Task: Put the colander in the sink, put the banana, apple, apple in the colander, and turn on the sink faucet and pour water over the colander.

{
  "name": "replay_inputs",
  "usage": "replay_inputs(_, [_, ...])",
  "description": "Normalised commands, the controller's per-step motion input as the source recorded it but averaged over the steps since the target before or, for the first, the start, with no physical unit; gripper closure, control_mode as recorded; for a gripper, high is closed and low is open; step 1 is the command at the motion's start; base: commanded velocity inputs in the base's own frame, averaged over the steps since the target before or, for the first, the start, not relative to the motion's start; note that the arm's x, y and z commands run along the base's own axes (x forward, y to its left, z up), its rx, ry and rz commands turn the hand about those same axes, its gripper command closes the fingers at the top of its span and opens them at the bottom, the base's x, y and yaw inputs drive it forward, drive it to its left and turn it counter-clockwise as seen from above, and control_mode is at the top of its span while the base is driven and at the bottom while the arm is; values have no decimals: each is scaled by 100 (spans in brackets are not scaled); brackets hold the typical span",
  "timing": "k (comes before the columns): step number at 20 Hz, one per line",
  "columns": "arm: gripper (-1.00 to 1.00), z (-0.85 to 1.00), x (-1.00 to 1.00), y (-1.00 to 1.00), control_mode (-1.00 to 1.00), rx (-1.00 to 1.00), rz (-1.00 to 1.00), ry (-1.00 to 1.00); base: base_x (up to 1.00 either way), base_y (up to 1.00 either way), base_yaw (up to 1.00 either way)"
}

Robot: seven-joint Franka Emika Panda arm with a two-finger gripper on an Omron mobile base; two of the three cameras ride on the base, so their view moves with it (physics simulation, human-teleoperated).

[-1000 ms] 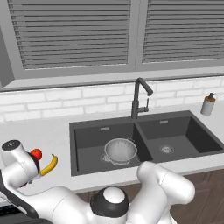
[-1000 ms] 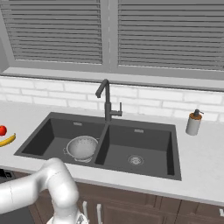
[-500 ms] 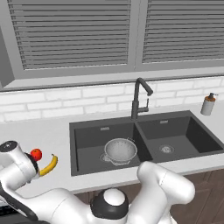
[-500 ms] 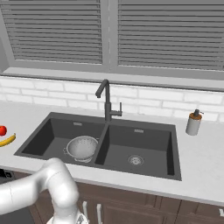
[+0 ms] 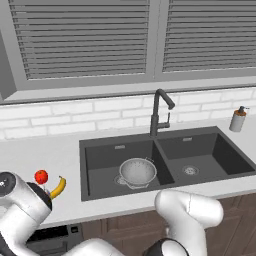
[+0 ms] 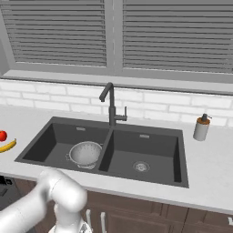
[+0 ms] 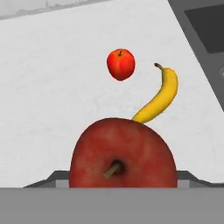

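A dark brownish-red apple (image 7: 122,153) sits close up between my gripper's (image 7: 118,181) dark fingertips (image 7: 49,179), which press its two sides. Beyond it on the white counter lie the yellow banana (image 7: 159,98) (image 5: 58,188) (image 6: 7,146) and the bright red apple (image 7: 120,64) (image 5: 41,176) (image 6: 2,135). The silver colander (image 5: 138,171) (image 6: 85,152) stands in the left basin of the dark sink (image 5: 200,150) (image 6: 150,150). Behind the divider rises the black faucet (image 5: 156,115) (image 6: 111,107). Water is out of view.
A soap pump bottle (image 5: 238,119) (image 6: 200,127) stands on the counter to the right of the sink. A white brick wall and shuttered windows close off the back. My own arm takes up the lower left of the left base view.
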Motion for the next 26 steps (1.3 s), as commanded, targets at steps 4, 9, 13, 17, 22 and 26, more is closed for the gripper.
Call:
replay_inputs(4, [100,74,-31,-98,-100,2,-18,-29,0,0,0])
replay_inputs(9, [100,59,-3,-100,-100,3,-6,-12,0,0,0])
replay_inputs(13, [100,59,0,-100,-100,4,-5,2,0,0,0])
replay_inputs(17, [100,54,2,-100,-100,3,-8,18,0,0,0])
replay_inputs(22, [100,40,19,-100,-100,0,-14,24,0,0,0])
replay_inputs(26, [100,7,42,-100,-100,-1,-16,34,0,0,0])
